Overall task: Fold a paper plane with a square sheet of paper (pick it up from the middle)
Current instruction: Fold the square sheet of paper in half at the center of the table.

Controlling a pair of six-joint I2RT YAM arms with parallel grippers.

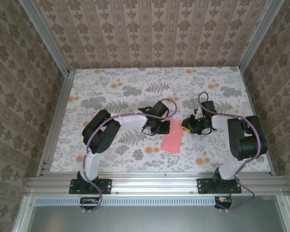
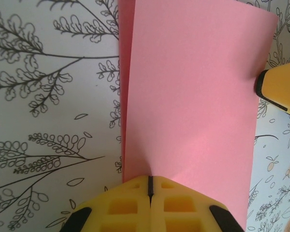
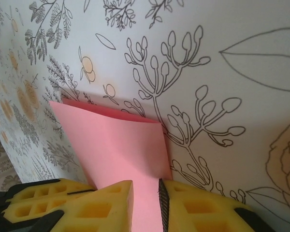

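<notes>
The pink-red square sheet of paper [image 1: 171, 139] lies folded over on the flowered table between both grippers. In the left wrist view the sheet [image 2: 193, 96] stretches away from my left gripper [image 2: 150, 181], a lower layer showing along its left side. The jaws are shut, and their tips press down on the top face of the paper. From above, the left gripper [image 1: 159, 128] sits at the sheet's upper left and the right gripper [image 1: 187, 126] at its upper right. The right gripper [image 3: 145, 193] stands slightly open, with the sheet [image 3: 116, 150] showing in the gap and its top layer bowed up.
A yellow fingertip [image 2: 280, 89] of the right gripper shows beside the sheet's right edge in the left wrist view. The table [image 1: 111, 87] is ringed by an aluminium frame and patterned walls. Both arms bend inward over the middle of the table.
</notes>
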